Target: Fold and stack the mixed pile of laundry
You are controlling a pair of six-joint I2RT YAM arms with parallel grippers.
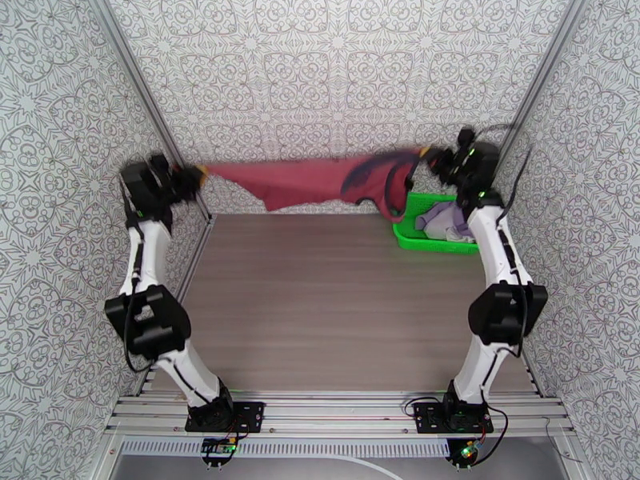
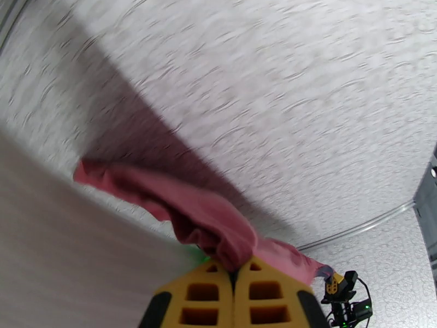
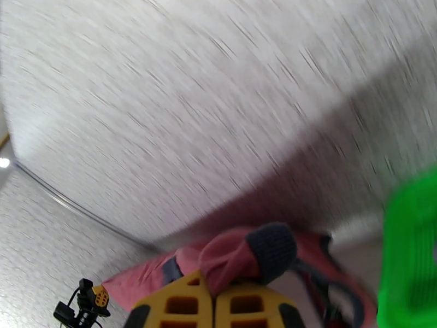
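The dark red tank top (image 1: 308, 182) hangs stretched in the air between both arms, high above the back of the table. My left gripper (image 1: 196, 179) is shut on its left end, and the bunched red cloth (image 2: 218, 225) comes out between the yellow fingers (image 2: 205, 293). My right gripper (image 1: 428, 158) is shut on the other end, where the dark trim (image 3: 270, 247) and red cloth (image 3: 229, 261) bulge over its yellow fingers (image 3: 180, 304). The lavender garment (image 1: 445, 220) lies crumpled in the green basket (image 1: 416, 236).
The green mesh basket (image 3: 412, 252) stands at the back right corner of the wooden table (image 1: 336, 306), right below my right gripper. Patterned walls close in the back and both sides. The arm bases sit on the rail (image 1: 336, 414) at the near edge.
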